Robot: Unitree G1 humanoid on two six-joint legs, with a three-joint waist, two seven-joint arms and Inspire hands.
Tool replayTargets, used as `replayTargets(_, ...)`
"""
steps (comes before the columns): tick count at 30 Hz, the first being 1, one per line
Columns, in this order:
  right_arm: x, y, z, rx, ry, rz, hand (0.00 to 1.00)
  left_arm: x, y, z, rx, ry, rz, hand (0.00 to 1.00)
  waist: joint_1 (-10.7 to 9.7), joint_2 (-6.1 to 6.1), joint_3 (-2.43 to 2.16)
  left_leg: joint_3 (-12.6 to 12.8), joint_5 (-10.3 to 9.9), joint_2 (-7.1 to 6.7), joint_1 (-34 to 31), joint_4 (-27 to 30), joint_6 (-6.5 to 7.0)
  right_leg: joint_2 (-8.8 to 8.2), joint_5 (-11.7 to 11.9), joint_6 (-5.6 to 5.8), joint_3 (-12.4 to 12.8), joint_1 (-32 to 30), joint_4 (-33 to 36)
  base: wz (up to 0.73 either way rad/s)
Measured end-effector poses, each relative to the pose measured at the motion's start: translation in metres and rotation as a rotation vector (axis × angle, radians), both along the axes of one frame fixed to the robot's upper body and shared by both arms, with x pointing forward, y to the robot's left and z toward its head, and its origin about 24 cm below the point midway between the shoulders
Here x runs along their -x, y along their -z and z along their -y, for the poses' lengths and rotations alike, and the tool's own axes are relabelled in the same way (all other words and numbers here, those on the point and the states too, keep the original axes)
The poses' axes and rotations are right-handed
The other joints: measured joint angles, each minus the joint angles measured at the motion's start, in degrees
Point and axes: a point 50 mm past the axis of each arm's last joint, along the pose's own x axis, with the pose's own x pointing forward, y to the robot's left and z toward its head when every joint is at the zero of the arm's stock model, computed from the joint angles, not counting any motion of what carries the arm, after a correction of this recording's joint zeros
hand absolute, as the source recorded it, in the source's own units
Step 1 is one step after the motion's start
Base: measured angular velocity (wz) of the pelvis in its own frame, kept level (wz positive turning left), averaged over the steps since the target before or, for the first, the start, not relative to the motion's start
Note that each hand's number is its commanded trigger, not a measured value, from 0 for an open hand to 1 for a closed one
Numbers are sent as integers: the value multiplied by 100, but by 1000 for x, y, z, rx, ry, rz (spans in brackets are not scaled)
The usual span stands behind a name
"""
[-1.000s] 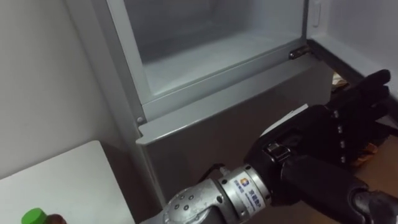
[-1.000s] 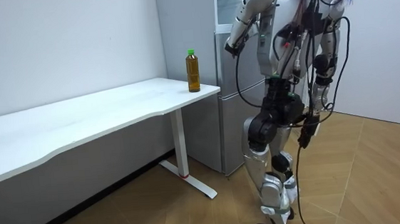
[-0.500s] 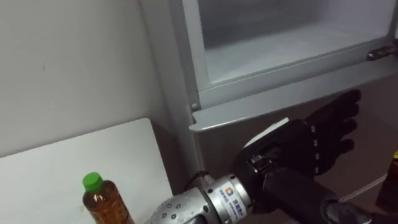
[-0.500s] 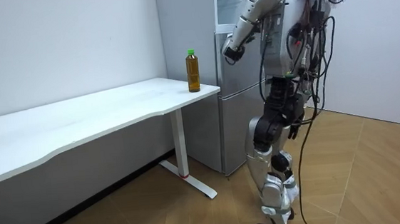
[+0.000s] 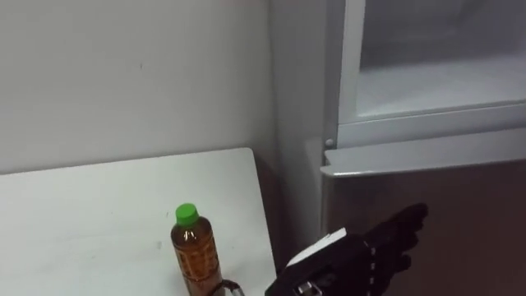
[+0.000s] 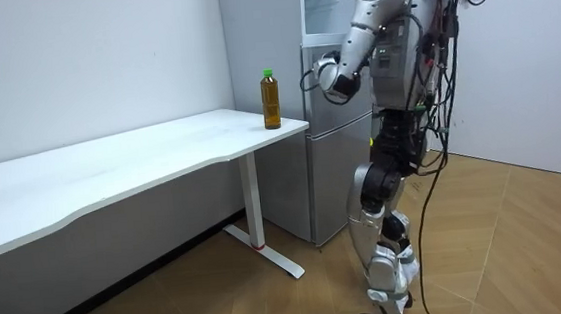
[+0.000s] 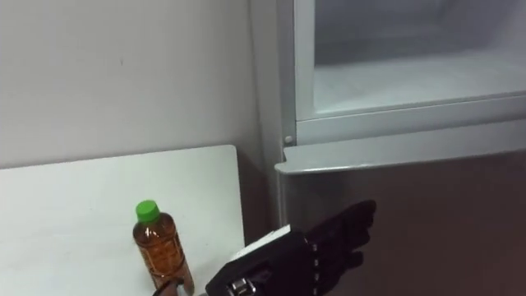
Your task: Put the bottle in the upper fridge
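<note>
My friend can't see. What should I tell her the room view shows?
A humanoid robot stands at a grey fridge, its open left hand raised, holding nothing. A green-capped bottle of brown drink stands upright on the end of a long white table beside the fridge.

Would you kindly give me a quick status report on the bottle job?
Left hand open, empty, low before the fridge door. Bottle upright on table corner, untouched. Upper fridge open, nothing blocking.

A sparse office-like room: bare white walls (image 6: 82, 62), wood floor (image 6: 528, 248), long white table (image 6: 111, 170) beside a grey fridge (image 6: 328, 183).
</note>
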Motion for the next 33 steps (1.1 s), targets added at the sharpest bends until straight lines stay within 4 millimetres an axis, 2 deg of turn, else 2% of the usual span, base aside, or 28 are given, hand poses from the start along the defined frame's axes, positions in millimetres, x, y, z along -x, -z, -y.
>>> replayTargets(6,0,1,-6,-43,5,6,0,22,38,-14,-46,18,-135,0,1,-68,24,-3,10,7,142,-80,-22,-3,-71,-26,-27,124,17,0)
replayTargets(11,2,2,-6,-57,9,0,0,33,84,-27,-131,2,-307,0,-4,-149,38,-22,20,9,118,-85,-33,-12,-66,-35,-83,128,23,3)
replayTargets(18,3,2,-7,-74,28,9,0,49,128,-51,-221,-60,-487,0,82,-168,18,-16,23,11,101,-111,-38,-3,-53,-26,-143,119,13,3)
replayTargets(20,5,2,-7,-79,44,8,0,58,150,-66,-263,-117,-585,0,179,-186,11,-17,30,12,129,-120,-50,5,-55,-27,-139,131,1,0)
replayTargets(24,9,3,-6,-76,45,6,0,76,182,-89,-337,-189,-727,0,384,-195,6,-20,33,13,153,-142,-56,21,-60,-27,-59,143,14,-3)
replayTargets(26,9,2,-7,-88,50,24,0,91,203,-111,-384,-281,-828,0,451,-216,-2,-27,30,12,162,-194,-60,19,-68,-29,-69,144,17,0)
replayTargets(29,10,2,-7,-101,53,36,0,111,220,-132,-433,-370,-923,0,478,-220,0,-27,28,6,167,-200,-61,10,-71,-27,-121,149,11,2)
replayTargets(33,15,2,-9,-108,56,66,0,136,231,-151,-456,-485,-1007,0,515,-237,0,-22,28,6,191,-197,-61,8,-79,-26,-135,133,22,0)
